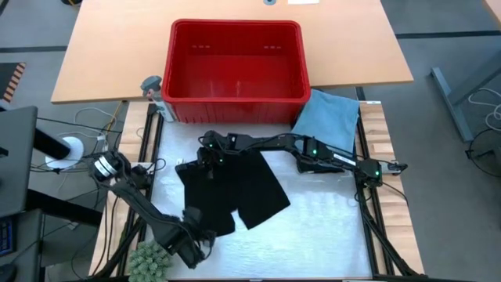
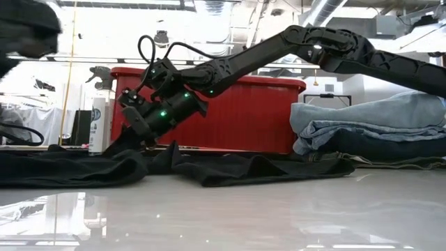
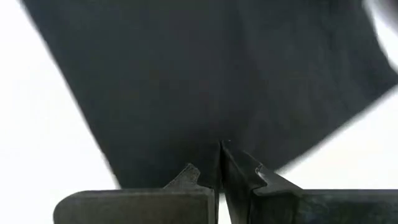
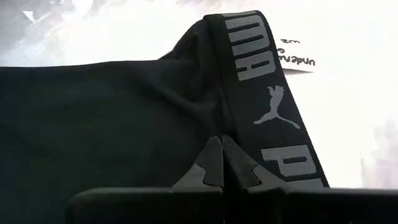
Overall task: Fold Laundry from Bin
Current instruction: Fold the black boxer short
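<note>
The right arm reaches from the table's right side across toward its middle, wrist tilted down, and the right gripper [image 4: 222, 163] has its fingers pressed together at table height. The left arm stretches along the near left edge, its left gripper [image 3: 219, 168] likewise closed, apparently low over the table, though the overhead view is unclear there.

Looking like a robotics lab or workshop, not a home. Two dark arms are sitting on an aluminium-extrusion frame [image 1: 368, 227] w/ a glossy white work surface [image 1: 313, 235], cables [image 1: 94, 125] trailing off the side. A plain wooden table [image 1: 102, 55] is standing behind, on grey floor [image 1: 446, 39]. Low view is showing exposed ceiling ducts [image 2: 313, 10] & strip lighting overhead, industrial-type room.
</note>
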Tool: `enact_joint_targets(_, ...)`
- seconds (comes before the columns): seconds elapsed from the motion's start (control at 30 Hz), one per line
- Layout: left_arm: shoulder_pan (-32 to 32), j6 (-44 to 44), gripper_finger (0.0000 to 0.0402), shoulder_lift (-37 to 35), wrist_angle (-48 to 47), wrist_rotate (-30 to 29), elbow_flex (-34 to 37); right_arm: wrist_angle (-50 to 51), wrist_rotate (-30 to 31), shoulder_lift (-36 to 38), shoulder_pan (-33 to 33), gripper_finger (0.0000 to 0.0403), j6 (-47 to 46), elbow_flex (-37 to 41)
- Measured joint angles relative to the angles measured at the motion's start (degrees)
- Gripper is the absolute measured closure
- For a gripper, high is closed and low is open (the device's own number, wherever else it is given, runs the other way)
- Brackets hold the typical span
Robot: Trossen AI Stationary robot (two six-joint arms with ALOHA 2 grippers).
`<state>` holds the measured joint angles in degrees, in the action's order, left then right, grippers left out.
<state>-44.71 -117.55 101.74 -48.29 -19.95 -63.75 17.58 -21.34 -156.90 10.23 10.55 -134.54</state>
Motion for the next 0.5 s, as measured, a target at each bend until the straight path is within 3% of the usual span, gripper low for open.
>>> enact_joint_targets(0.13,-1.5,-1.9,0.0401,3.6,9.7,3.0,-0.1,0.0,0.0,0.0,0.7,0.0389,0.0,0.0)
enact_joint_targets(0.33,-3.2,-8.6,0.0401,4.2,9.7,2.1,-0.3,0.2,0.0,0.0,1.2,0.0389,0.0,0.0)
enact_joint_targets(0.4,-3.3,-8.9,0.0401,3.8,5.0,-0.3,-1.9,0.3,0.0,0.0,1.2,0.0389,0.0,0.0)
enact_joint_targets(0.5,-2.7,-9.2,0.0401,2.2,-10.3,-6.0,-6.6,0.2,-0.6,0.0,1.2,0.0389,0.0,0.0)
